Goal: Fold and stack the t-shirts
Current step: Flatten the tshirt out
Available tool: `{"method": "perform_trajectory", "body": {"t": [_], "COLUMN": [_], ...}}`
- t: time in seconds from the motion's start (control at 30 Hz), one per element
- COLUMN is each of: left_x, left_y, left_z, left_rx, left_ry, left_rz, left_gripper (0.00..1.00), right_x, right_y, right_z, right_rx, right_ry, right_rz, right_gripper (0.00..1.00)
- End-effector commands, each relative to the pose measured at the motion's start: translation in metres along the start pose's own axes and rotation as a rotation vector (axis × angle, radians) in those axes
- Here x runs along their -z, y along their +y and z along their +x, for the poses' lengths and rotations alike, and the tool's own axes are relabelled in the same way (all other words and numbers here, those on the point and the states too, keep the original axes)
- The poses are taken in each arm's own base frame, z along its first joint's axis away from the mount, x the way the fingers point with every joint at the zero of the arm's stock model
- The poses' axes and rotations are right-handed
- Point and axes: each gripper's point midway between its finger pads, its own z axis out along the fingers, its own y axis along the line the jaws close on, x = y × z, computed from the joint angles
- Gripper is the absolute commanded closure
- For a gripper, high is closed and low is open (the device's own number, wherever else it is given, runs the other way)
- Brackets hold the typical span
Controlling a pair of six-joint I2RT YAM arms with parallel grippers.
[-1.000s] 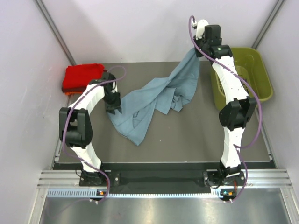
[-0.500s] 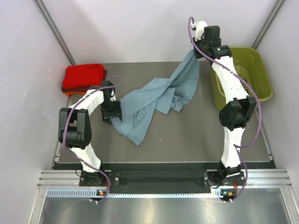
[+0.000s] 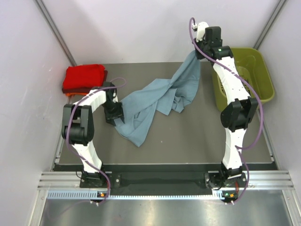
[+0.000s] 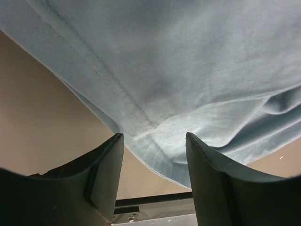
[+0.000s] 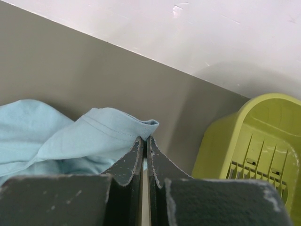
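A grey-blue t-shirt (image 3: 155, 101) lies crumpled across the middle of the table, one end lifted to the back right. My right gripper (image 3: 198, 51) is shut on its hem (image 5: 141, 126) and holds it above the table. My left gripper (image 3: 115, 117) is open at the shirt's left edge, low over the table; the hem (image 4: 141, 117) lies between its fingers. A bright red folded t-shirt (image 3: 83, 76) sits at the back left on a dark red and an orange one.
An olive-green plastic basket (image 3: 261, 75) stands at the back right, also in the right wrist view (image 5: 254, 141). White walls close the table on three sides.
My left gripper has moved a little toward the near side along the shirt's left edge, and its arm has folded in. The right arm and lifted shirt end have not moved.
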Motion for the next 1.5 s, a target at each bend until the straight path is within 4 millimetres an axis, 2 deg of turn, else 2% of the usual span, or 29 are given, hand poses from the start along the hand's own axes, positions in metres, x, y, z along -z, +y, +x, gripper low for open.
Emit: {"method": "perform_trajectory", "body": {"t": [0.0,0.33,0.53,0.63,0.77,0.87,1.0,1.03,1.13,1.17,1.2,1.23,1.27,1.33,1.37,1.47], "left_x": [0.007,-0.002,-0.005,-0.004,-0.002,-0.003,0.002,0.002,0.008,0.010,0.012,0.018,0.018,0.022,0.018,0.008], "left_y": [-0.005,-0.007,-0.008,-0.009,-0.008,-0.007,-0.006,-0.005,-0.005,-0.002,0.005,0.006,0.009,0.013,0.017,0.019], "left_z": [-0.017,-0.020,-0.024,-0.024,-0.022,-0.017,-0.017,-0.018,-0.018,-0.014,-0.015,-0.014,-0.010,-0.002,0.006,0.015], "left_rx": [0.010,0.024,0.022,0.020,0.016,0.017,0.009,0.011,0.009,0.013,0.016,0.017,0.017,0.016,0.019,0.035], "left_ry": [-0.051,-0.042,-0.035,-0.035,-0.036,-0.026,-0.038,-0.041,-0.055,-0.045,-0.057,-0.067,-0.061,-0.056,-0.036,-0.016], "left_rz": [0.026,0.038,0.040,0.045,0.042,0.048,0.042,0.040,0.036,0.022,-0.016,-0.028,-0.039,-0.054,-0.063,-0.051], "left_gripper": [0.40,0.42,0.47,0.54,0.56,0.65,0.92,0.92,0.92,0.88,0.78,0.58,0.54,0.53,0.53,0.54], "right_x": [0.021,0.014,0.014,0.012,0.011,0.010,0.009,0.009,0.007,0.006,0.007,0.007,0.007,0.005,0.006,0.004], "right_y": [-0.001,-0.001,-0.001,-0.001,0.000,0.001,0.000,0.002,0.003,0.003,0.004,0.002,0.002,0.004,0.004,0.004], "right_z": [-0.025,-0.022,-0.021,-0.020,-0.020,-0.021,-0.021,-0.021,-0.020,-0.019,-0.021,-0.021,-0.021,-0.020,-0.021,-0.019], "right_rx": [0.019,0.017,0.020,0.021,0.022,0.021,0.021,0.020,0.019,0.020,0.020,0.019,0.018,0.017,0.017,0.016], "right_ry": [-0.068,-0.062,-0.060,-0.058,-0.057,-0.059,-0.060,-0.059,-0.056,-0.055,-0.060,-0.059,-0.061,-0.057,-0.060,-0.054], "right_rz": [0.019,0.021,0.021,0.022,0.020,0.018,0.019,0.016,0.016,0.014,0.013,0.016,0.017,0.013,0.015,0.012], "right_gripper": [1.00,1.00,1.00,1.00,1.00,1.00,1.00,1.00,1.00,1.00,1.00,1.00,1.00,1.00,1.00,1.00]}}
